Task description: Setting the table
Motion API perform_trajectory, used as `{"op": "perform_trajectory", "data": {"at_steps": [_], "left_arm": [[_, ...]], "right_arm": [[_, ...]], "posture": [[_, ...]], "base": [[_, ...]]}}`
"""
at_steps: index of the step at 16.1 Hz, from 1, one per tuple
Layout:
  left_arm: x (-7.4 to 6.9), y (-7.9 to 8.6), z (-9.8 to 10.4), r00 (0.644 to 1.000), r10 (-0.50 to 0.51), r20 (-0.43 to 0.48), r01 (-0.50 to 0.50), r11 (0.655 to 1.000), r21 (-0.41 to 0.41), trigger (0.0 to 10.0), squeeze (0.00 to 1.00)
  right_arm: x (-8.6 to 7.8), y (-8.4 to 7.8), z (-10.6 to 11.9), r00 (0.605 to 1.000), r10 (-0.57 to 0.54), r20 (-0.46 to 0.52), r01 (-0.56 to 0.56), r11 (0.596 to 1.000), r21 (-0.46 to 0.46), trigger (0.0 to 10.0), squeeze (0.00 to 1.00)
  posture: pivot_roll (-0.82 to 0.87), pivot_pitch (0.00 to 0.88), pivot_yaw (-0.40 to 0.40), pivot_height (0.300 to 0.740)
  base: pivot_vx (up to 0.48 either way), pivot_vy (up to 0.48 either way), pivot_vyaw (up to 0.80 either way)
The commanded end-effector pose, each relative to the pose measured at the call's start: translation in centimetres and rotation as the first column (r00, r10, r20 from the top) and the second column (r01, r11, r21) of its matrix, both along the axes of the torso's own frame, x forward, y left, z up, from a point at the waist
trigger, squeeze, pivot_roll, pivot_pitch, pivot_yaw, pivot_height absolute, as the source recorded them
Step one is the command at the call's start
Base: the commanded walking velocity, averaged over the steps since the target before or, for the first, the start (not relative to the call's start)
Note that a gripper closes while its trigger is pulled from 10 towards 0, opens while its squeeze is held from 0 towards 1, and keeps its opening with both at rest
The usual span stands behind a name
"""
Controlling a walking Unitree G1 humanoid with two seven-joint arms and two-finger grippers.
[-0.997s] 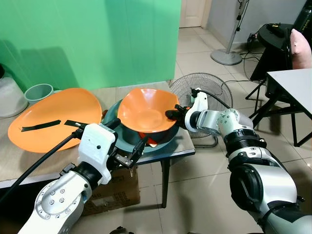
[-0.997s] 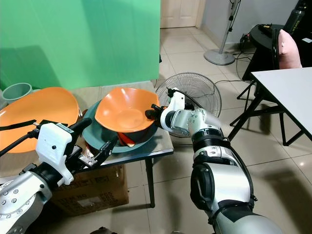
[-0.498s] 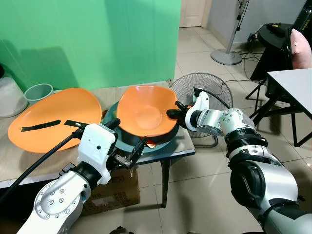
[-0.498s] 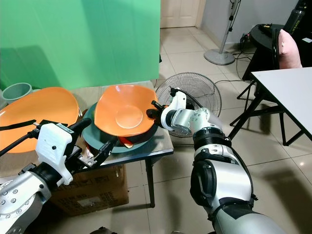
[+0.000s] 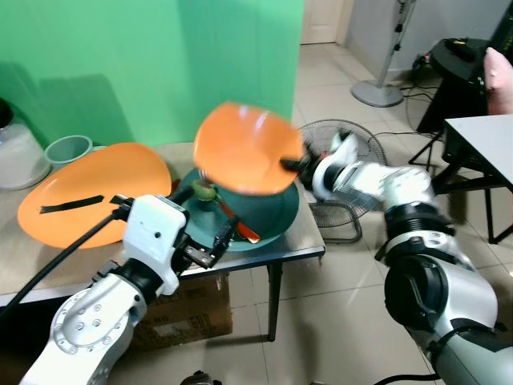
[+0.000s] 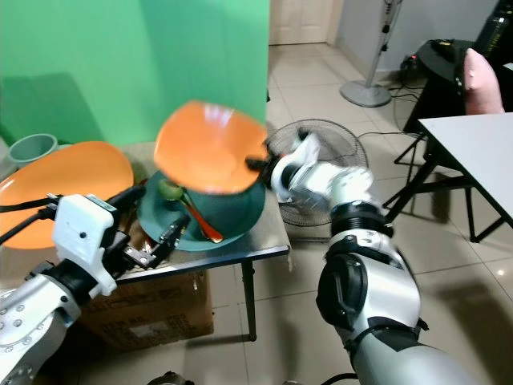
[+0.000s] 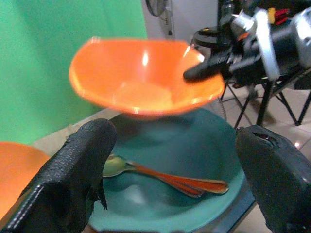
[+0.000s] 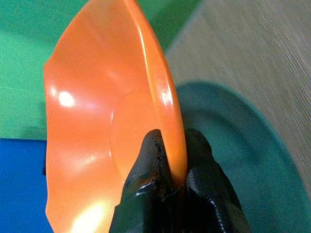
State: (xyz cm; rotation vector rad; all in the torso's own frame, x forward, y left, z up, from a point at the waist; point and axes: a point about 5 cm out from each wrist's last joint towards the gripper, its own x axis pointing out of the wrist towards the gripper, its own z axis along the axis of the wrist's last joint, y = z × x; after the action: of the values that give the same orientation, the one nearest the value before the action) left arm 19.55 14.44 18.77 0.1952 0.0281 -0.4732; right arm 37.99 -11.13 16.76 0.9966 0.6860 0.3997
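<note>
Since a second ago the orange bowl [image 5: 243, 148] has risen off the teal bowl [image 5: 268, 216], rim pinched by the right gripper [image 8: 170, 182]; the left gripper [image 5: 218, 241] waits open beside the teal bowl. Next: carry and set it down.

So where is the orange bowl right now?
The orange bowl is in the air above the teal bowl at the table's right end, tilted, its rim pinched by the right gripper.

Count on inspection: one orange bowl [image 5: 240, 148]; one teal bowl [image 5: 268, 212]; one orange-handled spoon [image 7: 160, 177] lying in the teal bowl; one large orange plate [image 5: 92, 188] at far left; one pale green cup [image 5: 66, 150]; two grippers, left [image 5: 210, 243] and right [image 5: 290, 164]; one floor fan [image 5: 341, 144].
</note>
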Motion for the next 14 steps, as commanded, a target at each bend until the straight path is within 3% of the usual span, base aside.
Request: {"op": "perform_trajectory", "data": {"at_steps": [1,2,3,4,5,6,7,8,11,13,14], "left_arm": [[0.0,0.1,0.4,1.000,-0.002,0.020,0.002,1.000,0.005,10.0,0.00],[0.0,-0.1,0.5,1.000,-0.009,0.026,0.010,1.000,-0.007,10.0,0.00],[0.0,-0.2,0.6,1.000,-0.012,0.028,0.012,1.000,-0.013,10.0,0.00],[0.0,-0.5,0.6,0.999,-0.015,0.031,0.015,1.000,-0.025,10.0,0.00],[0.0,-0.7,0.5,0.999,-0.014,0.033,0.015,0.999,-0.030,10.0,0.00],[0.0,-1.0,0.3,0.999,0.005,0.035,-0.004,0.999,-0.040,10.0,0.00],[0.2,-1.0,0.2,0.998,0.040,0.044,-0.038,0.998,-0.046,10.0,0.00],[0.7,-0.9,0.5,0.989,0.129,0.077,-0.123,0.990,-0.073,10.0,0.00],[1.4,-0.5,0.4,0.969,0.219,0.115,-0.215,0.976,-0.042,10.0,0.00],[1.8,-0.3,0.0,0.955,0.265,0.131,-0.264,0.964,-0.020,10.0,0.00],[1.9,-0.2,-0.2,0.945,0.301,0.131,-0.297,0.954,-0.046,10.0,0.00]], "right_arm": [[0.3,-0.2,2.2,0.997,0.001,0.076,-0.004,0.999,0.042,0.0,0.00],[0.0,-1.6,3.8,0.973,-0.015,0.228,0.017,1.000,-0.005,0.0,0.00],[-0.3,-2.0,4.5,0.953,-0.016,0.301,0.028,0.999,-0.034,0.0,0.00],[-1.1,-2.8,5.6,0.921,-0.018,0.390,0.038,0.998,-0.043,0.7,0.00],[-1.6,-3.4,6.1,0.901,-0.034,0.432,0.052,0.998,-0.030,6.9,0.00],[-2.7,-4.6,6.7,0.860,-0.049,0.507,0.091,0.994,-0.058,10.0,0.00],[-3.3,-5.5,6.6,0.829,-0.041,0.558,0.149,0.977,-0.150,10.0,0.00],[-5.2,-6.8,6.1,0.784,0.003,0.621,0.245,0.917,-0.314,10.0,0.00],[-7.7,-8.0,5.3,0.779,-0.111,0.617,0.354,0.890,-0.287,10.0,0.00],[-9.4,-8.7,4.7,0.758,-0.177,0.628,0.451,0.838,-0.308,10.0,0.00],[-10.6,-9.3,4.3,0.735,-0.229,0.638,0.535,0.774,-0.338,10.0,0.00]], "posture": [[0.02,0.000,0.035,0.740],[0.02,0.000,0.037,0.740],[0.02,0.000,0.037,0.740],[0.01,0.000,0.039,0.740],[0.01,0.000,0.043,0.740],[0.00,0.000,0.047,0.740],[0.00,0.000,0.047,0.740],[-0.01,0.000,0.054,0.740],[-0.02,0.000,0.071,0.740],[-0.04,0.000,0.086,0.740],[-0.06,0.000,0.091,0.740]], "base": [[0.000,0.000,0.00],[0.000,0.000,0.00],[0.000,0.000,0.00],[0.000,0.000,0.00],[0.000,0.000,0.00],[0.000,0.000,0.00],[0.000,0.000,0.00],[0.000,0.000,-0.42],[0.000,0.000,-0.75],[0.000,0.000,-0.77],[0.000,0.000,-0.77]]}}
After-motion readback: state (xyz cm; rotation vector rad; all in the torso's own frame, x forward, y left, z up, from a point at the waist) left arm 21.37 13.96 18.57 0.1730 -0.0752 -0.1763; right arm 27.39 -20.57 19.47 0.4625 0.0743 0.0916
